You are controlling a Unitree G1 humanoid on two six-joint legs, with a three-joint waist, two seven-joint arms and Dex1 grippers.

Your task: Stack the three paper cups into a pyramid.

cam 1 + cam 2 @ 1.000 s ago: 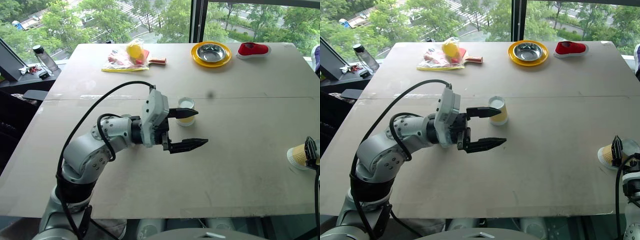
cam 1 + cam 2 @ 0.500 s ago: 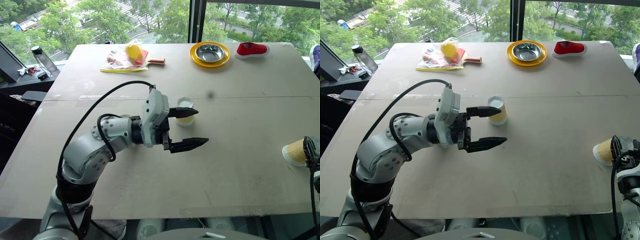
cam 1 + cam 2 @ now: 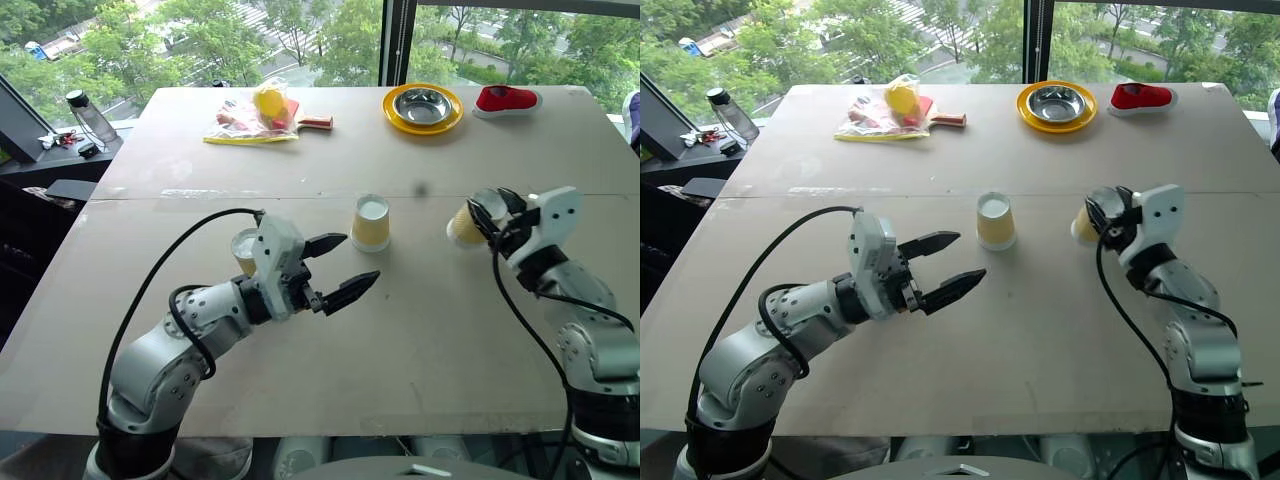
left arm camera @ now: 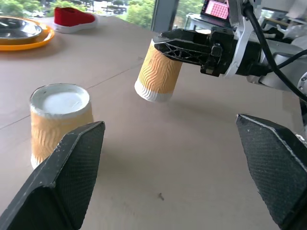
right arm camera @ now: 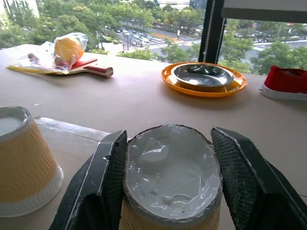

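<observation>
Three paper cups sit on or over one broad tan counter (image 3: 200,150), which runs back to a window. Largest on it after the arms: a clear bag (image 3: 250,118) of bright items at the far left, a yellow plate (image 3: 423,122) holding a steel bowl (image 3: 423,104) at the far middle, a red shoe (image 3: 506,98) to its right. A water bottle (image 3: 88,115) stands off the counter's left edge.

Left gripper (image 3: 338,270) hovers low over the counter's near-left middle, pointing toward the centre; its fingers (image 3: 352,291) are spread wide with nothing between them.

Right gripper (image 3: 1098,215) reaches in from the right, fingers (image 5: 108,163) clamped on either side of one cup.

Cups, each pale yellow-orange with ribbed sides and white rim:
- middle cup (image 3: 371,222) stands upside down near the counter's centre, white base up, just beyond the left gripper's tips and apart from them.
- held cup (image 3: 462,226) is gripped by the right fingers, tilted, lifted off the counter, to the right of the middle cup and well apart from it. From the left wrist its wide rim points downward (image 4: 158,72).
- left cup (image 3: 245,248) is partly hidden behind the left gripper's body; its white top and part of its side show.

No cup rests on another.
</observation>
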